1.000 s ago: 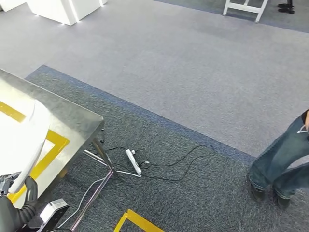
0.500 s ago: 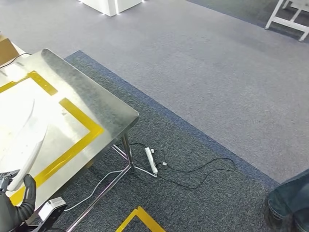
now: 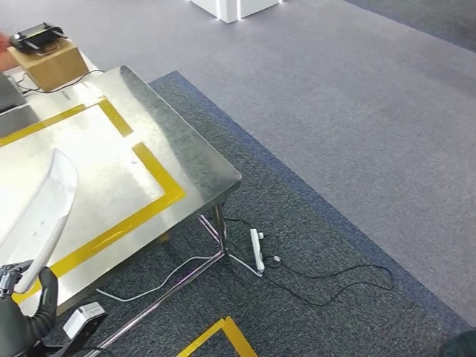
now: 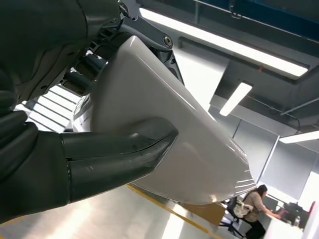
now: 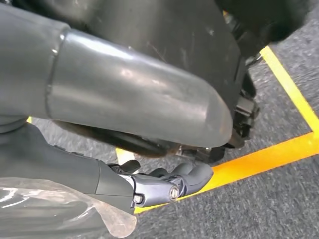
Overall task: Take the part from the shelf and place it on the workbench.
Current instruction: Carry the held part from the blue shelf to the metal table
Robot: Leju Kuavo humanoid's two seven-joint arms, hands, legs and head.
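White curved part is held at its lower end by the left hand, bottom left of the head view, and rises tilted above the near portion of the workbench, not resting on it. In the left wrist view the thumb presses across the part's smooth shell with darker fingers behind it. Right hand hangs over dark carpet crossed by yellow floor tape; fingers curl inward, nothing visibly in them. Workbench is bare steel with a yellow taped rectangle. Beside its near leg a white power strip and black cable lie on the carpet. At the far end stands a cardboard box.
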